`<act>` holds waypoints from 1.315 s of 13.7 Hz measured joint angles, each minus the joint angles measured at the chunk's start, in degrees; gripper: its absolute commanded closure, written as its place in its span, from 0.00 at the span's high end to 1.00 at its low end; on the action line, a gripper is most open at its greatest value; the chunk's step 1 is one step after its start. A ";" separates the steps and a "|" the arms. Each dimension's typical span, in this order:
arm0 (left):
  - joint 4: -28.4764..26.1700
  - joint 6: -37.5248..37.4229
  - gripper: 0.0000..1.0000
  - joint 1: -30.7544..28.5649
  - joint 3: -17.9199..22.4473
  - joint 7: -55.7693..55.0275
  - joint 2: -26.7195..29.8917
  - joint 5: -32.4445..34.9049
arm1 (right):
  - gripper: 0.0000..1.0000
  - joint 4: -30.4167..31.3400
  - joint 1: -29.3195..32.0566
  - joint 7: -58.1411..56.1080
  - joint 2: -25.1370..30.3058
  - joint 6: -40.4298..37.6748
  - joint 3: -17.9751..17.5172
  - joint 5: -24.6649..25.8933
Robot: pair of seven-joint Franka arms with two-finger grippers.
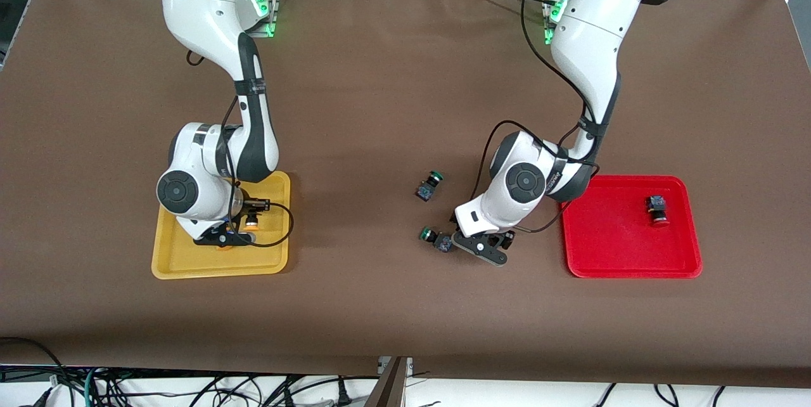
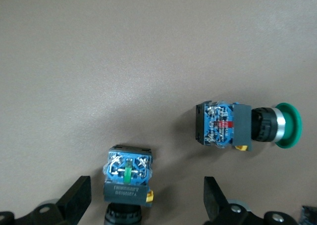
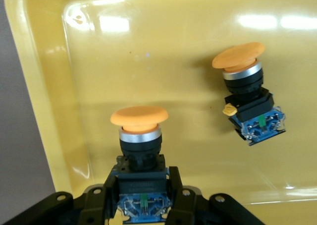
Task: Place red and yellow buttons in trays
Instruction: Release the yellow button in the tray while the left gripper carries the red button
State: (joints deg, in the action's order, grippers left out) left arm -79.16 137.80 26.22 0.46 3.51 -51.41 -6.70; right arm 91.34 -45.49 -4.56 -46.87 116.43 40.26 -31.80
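- Right hand (image 3: pixel 142 205) is clamped on a yellow button's (image 3: pixel 140 150) dark body, low inside the yellow tray (image 1: pixel 190 265); second yellow button (image 3: pixel 246 93) lies beside it.
- Left hand (image 2: pixel 146 202) is open over the bench (image 1: pixel 393 77), straddling a button whose cap is out of view.
- Red button (image 1: pixel 657 209) sits in the red tray (image 1: pixel 633 267).
- Buttons look light, rigid, with slick caps: grip the blocky body's flat sides.

Legible markings: none. The switch (image 2: pixel 126 183) between the left hand's fingers carries a small white strip of print on its dark body, too fine to read. The dark band on the right arm's forearm (image 1: pixel 252 87) bears lettering, likewise unreadable.
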 measured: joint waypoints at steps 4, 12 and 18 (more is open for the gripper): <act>0.01 1.09 0.02 0.20 0.32 -0.27 -0.61 2.17 | 1.00 -1.56 -0.17 3.10 0.27 0.13 -0.03 -0.12; 1.80 -7.26 0.00 -4.62 4.73 -1.97 4.03 3.30 | 1.00 -3.39 -3.07 4.61 10.46 -2.22 2.44 0.13; -12.74 -11.89 0.00 -16.32 4.77 -2.18 16.19 3.26 | 1.00 -3.35 -9.83 6.68 23.01 -12.87 8.07 15.52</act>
State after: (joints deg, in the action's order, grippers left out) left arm -91.90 125.90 9.90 5.23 1.33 -35.22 -3.44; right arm 87.99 -55.31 2.12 -23.86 103.56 48.33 -16.27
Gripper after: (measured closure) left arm 0.586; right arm 0.000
